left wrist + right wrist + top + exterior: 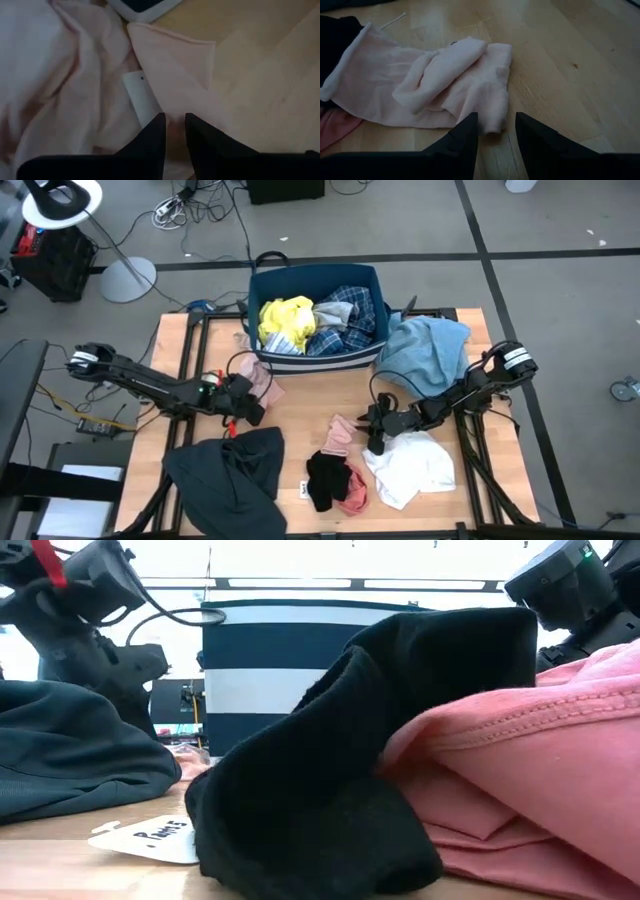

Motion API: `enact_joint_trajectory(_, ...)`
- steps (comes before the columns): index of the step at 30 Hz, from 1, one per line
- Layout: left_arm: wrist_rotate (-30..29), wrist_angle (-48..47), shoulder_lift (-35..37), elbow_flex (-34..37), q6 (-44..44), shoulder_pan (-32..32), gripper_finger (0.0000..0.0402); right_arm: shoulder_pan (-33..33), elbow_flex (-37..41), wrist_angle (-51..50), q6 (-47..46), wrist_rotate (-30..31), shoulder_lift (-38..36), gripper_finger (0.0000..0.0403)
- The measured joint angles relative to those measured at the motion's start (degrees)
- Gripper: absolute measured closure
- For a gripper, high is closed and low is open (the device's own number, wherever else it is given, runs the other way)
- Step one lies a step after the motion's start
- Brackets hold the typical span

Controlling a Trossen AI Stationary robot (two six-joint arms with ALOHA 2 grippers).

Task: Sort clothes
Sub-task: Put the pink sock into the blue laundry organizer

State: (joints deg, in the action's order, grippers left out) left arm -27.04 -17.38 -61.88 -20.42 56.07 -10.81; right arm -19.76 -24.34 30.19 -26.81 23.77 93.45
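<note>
A: On the wooden table (180, 340), left side, the left gripper (174, 131) is sitting on a pale pink soft garment (264, 385) just beside the navy striped fabric bin (318, 358). Fingers are standing slightly apart over the cloth's edge; hard to say if it's pinching it.

B: Right gripper (496, 131)?

A: Mid-table, hovering at a second pale pink folded garment (445, 85), fingers parted, one hem corner lying between the tips, probably not gripped. White garment (412, 465) is lying just beside, black one (325, 476) near the front edge.
</note>
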Motion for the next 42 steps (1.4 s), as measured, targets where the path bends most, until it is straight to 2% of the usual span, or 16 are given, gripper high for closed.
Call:
enact_joint_trajectory(3,1.4,0.9,-2.1,0.1,0.0,0.0,0.0338,0.1,0.0,0.1,0.0,0.0,0.0,0.027)
enact_joint_trajectory(7,7.2,4.6,-3.7,0.1,-0.9,0.0,0.0392,0.2,0.0,0.1,0.0,0.0,0.0,0.027)
enact_joint_trajectory(11,9.4,6.0,-3.3,-1.7,-2.8,-0.5,0.0399,0.1,0.0,0.1,-0.1,0.0,0.0,0.027)
enact_joint_trajectory(19,10.0,3.0,-2.2,-16.2,-15.3,-1.0,0.04,0.1,0.0,0.1,-0.2,0.1,0.0,0.027)
enact_joint_trajectory(23,9.0,-5.3,-2.2,-25.8,-20.6,-0.9,0.0401,0.1,0.0,0.1,-0.2,0.1,0.0,0.027)
enact_joint_trajectory(27,5.8,-12.8,-2.2,-32.0,-22.1,-0.9,0.0401,0.1,0.0,0.1,-0.2,0.1,0.0,0.027)
enact_joint_trajectory(32,7.2,-13.6,-2.4,-32.8,-24.4,-1.0,0.0395,0.1,0.0,0.1,-0.1,0.3,0.0,0.027)
enact_joint_trajectory(35,8.3,-13.4,-3.3,-32.1,-22.2,-1.0,0.0382,0.1,0.0,0.0,-0.1,0.3,0.0,0.027)
enact_joint_trajectory(42,8.5,-12.3,-5.5,-25.8,-16.3,-1.0,0.0314,0.3,0.0,0.0,0.0,0.2,0.0,0.027)
